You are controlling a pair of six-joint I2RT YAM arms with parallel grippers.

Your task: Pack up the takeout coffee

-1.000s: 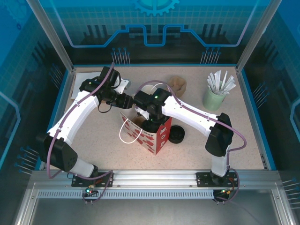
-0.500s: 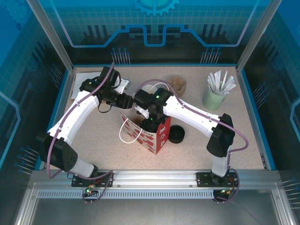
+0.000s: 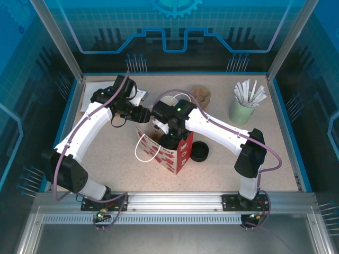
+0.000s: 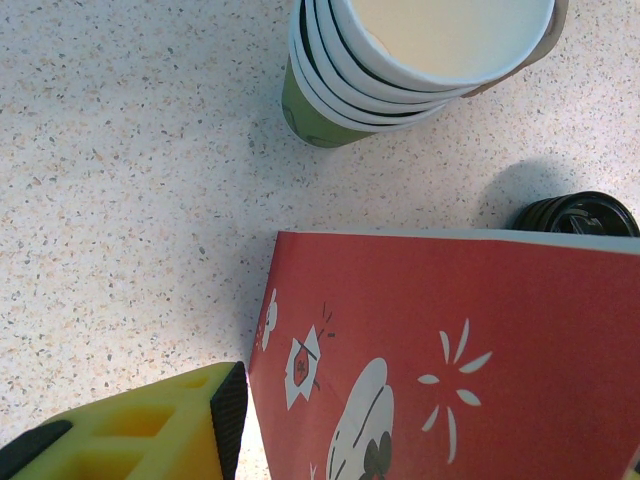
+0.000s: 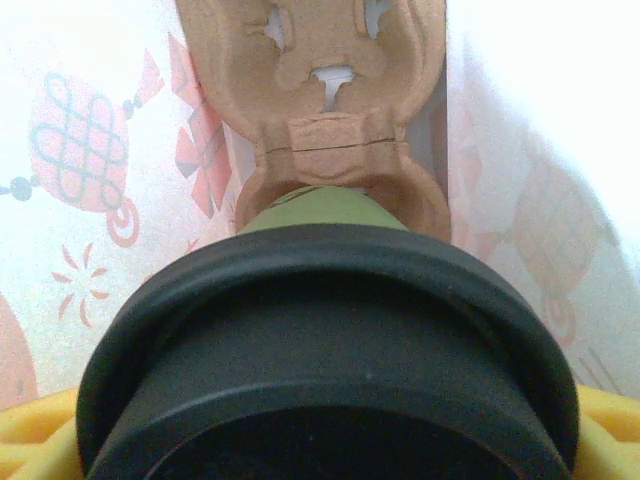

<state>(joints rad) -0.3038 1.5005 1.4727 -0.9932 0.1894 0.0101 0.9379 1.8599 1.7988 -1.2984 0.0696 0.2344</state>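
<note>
The takeout coffee is a green cup [image 5: 320, 212] under a black lid [image 5: 330, 330]. My right gripper [image 5: 325, 440] is shut on it, yellow fingers [image 5: 610, 430] at both sides. It hangs inside the red paper bag [image 3: 177, 153], just above the brown pulp carrier [image 5: 325, 60] on the bag's floor. From above, my right gripper [image 3: 170, 136] reaches down into the bag's mouth. My left gripper [image 3: 144, 115] is at the bag's rear left corner, one yellow finger [image 4: 150, 425] against the red wall [image 4: 450, 350], the other hidden behind it.
A stack of green cups [image 4: 400, 70] stands just behind the bag. Black lids [image 3: 199, 152] lie at the bag's right side. A pale mint cup of white sticks [image 3: 243, 108] stands at the back right. A brown pulp piece [image 3: 201, 95] lies at the back centre.
My right arm has shifted very slightly to the right over the bag's mouth. The left arm and the bag have stayed where they were.
</note>
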